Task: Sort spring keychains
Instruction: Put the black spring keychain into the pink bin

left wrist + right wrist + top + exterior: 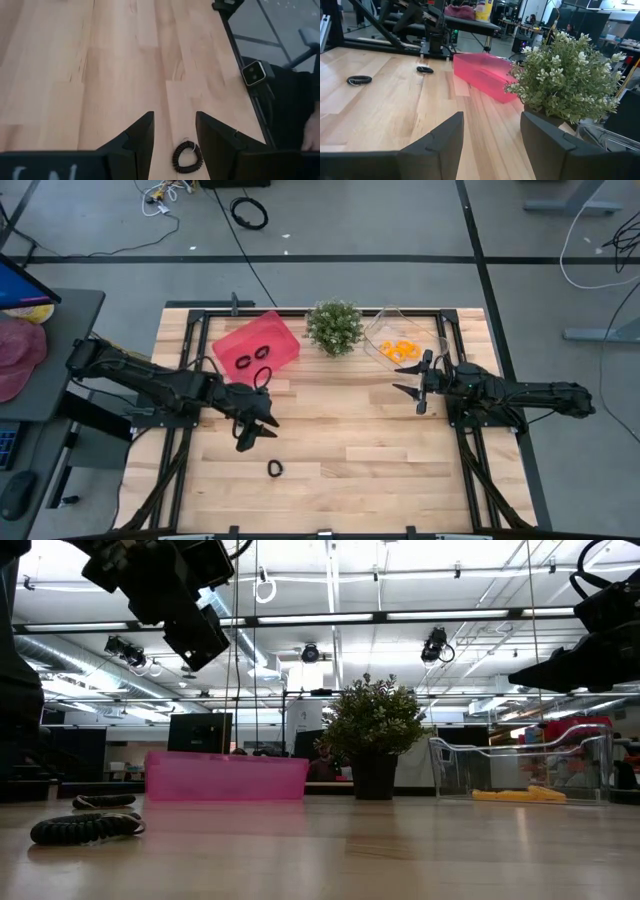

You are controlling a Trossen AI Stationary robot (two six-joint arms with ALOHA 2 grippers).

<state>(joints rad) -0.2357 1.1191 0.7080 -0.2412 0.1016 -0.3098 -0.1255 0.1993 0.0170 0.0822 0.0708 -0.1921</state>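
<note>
My left gripper [258,430] [175,135] hangs open well above the table, between the table's left edge and its middle. One black spring keychain [275,469] [187,156] lies flat on the wood just nearward of it, showing between the fingers in the left wrist view. A second black keychain [262,377] [425,69] lies by the pink tray [256,345]. Two more black ones [245,363] rest inside that tray. Orange keychains [400,350] sit in the clear container [428,335]. My right gripper [418,383] [492,135] waits open beside that container, above the table.
A small potted plant [335,327] stands at the far edge between the pink tray and the clear container. Bare wood spreads over the table's middle and near half. Black frame rails [470,470] run along the table's sides.
</note>
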